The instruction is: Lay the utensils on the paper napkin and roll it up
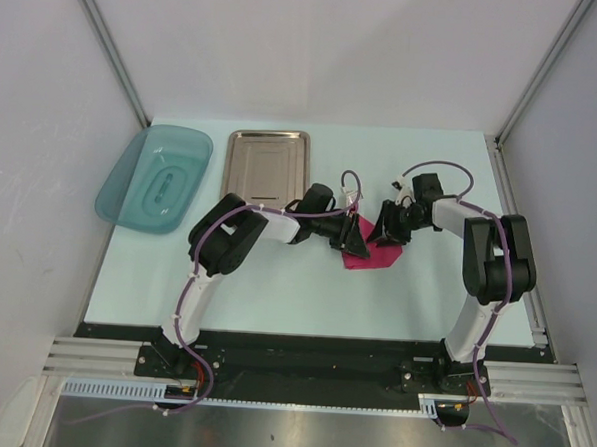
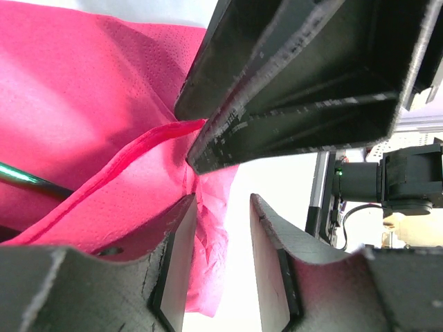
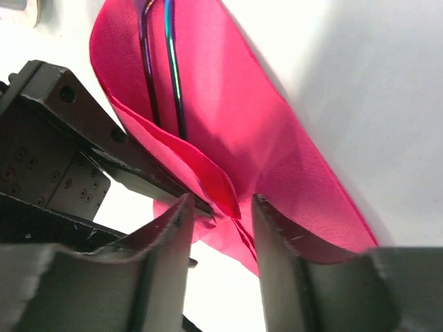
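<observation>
The magenta paper napkin [image 1: 372, 252] lies mid-table, its near flap lifted and folded over. In the right wrist view the napkin [image 3: 277, 138] holds the utensils: a purple fork handle [image 3: 145, 66] beside the spoon's teal handle [image 3: 173, 76]. The teal handle [image 2: 24, 178] also shows under the fold of the napkin [image 2: 83, 104] in the left wrist view. My left gripper [image 2: 223, 202] stands open at the napkin's left edge, crumpled paper against its left pad. My right gripper [image 3: 221, 200] is open, its tips either side of a raised fold. Both grippers [image 1: 343, 231] [image 1: 389, 223] meet over the napkin.
A rectangular steel tray [image 1: 267, 166] lies at the back, left of the napkin. A teal translucent dish [image 1: 155, 176] sits further left, overhanging the table edge. White walls and metal posts enclose the table.
</observation>
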{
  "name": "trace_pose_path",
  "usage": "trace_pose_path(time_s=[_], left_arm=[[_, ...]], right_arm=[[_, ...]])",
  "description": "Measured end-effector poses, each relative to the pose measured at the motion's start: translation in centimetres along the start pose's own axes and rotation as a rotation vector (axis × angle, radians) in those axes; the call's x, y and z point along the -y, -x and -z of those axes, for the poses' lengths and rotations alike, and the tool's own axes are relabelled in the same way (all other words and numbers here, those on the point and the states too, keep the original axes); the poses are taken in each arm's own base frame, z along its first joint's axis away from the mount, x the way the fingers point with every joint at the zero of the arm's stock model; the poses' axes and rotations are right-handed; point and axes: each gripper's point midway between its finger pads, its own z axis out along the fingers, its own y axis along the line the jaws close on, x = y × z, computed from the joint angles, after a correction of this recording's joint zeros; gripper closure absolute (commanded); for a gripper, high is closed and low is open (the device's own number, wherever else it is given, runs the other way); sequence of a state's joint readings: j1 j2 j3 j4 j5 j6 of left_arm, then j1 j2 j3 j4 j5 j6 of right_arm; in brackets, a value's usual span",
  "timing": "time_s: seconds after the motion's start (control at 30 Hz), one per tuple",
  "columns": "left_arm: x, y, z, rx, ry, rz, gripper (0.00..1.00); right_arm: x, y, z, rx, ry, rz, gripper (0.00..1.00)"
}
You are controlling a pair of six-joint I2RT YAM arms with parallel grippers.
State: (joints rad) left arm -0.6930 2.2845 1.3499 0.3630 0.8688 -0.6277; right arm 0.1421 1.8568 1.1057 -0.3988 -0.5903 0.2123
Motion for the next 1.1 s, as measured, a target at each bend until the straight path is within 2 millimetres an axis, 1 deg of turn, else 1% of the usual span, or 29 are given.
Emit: trace_pose_path(time_s=[0.07,0.1,0.13,0.2,0.23,0.4,0.5,0.57,0.63,0.67,0.8,0.9,1.0,1.1], left_arm=[[0.0,0.0,0.0,0.0,-0.001,-0.001,0.57],[0.0,0.0,0.0,0.0,-0.001,-0.001,0.57],[0.0,0.0,0.0,0.0,-0.001,-0.001,0.58],[0.0,0.0,0.0,0.0,-0.001,-0.001,0.58],[0.0,0.0,0.0,0.0,0.0,-0.001,0.58],[0.0,0.1,0.1,0.004,0.002,-0.001,0.58],[0.2,0.1,1.1,0.018,0.017,0.006,0.58],[0.6,0.4,2.6,0.036,0.025,0.012,0.59],[0.9,1.0,4.3,0.064,0.033,0.015,0.59],[1.0,1.7,5.6,0.09,0.038,0.014,0.59],[1.1,3.7,8.4,0.158,0.056,0.006,0.6],[0.8,4.2,8.7,0.179,0.066,0.02,0.62],[0.7,4.2,8.2,0.185,0.06,0.044,0.64],[-0.3,4.5,7.4,0.187,0.062,0.071,0.66]], right_arm=[[0.0,0.0,0.0,-0.001,0.001,-0.002,0.64],[-0.1,-0.1,0.0,-0.003,0.003,-0.001,0.68],[-0.2,-0.2,-0.1,-0.006,0.007,0.001,0.76],[-0.3,-0.3,-0.1,-0.01,0.012,0.009,0.87],[-0.4,-0.3,-0.2,-0.011,0.013,0.008,0.99],[-0.2,-0.4,-0.2,-0.01,0.003,0.014,1.0],[0.3,-0.2,-0.1,-0.004,-0.011,0.022,1.0],[0.5,-0.2,-0.1,-0.001,-0.02,0.028,1.0],[0.8,-0.2,-0.1,-0.001,-0.028,0.028,1.0],[0.8,-0.3,-0.1,-0.003,-0.031,0.027,1.0],[1.1,-0.5,-0.2,-0.006,-0.038,0.031,1.0],[1.2,-0.6,-0.2,-0.008,-0.041,0.034,1.0],[1.4,-0.7,-0.3,-0.007,-0.048,0.039,1.0],[1.5,-0.7,-0.3,-0.007,-0.056,0.039,1.0]])
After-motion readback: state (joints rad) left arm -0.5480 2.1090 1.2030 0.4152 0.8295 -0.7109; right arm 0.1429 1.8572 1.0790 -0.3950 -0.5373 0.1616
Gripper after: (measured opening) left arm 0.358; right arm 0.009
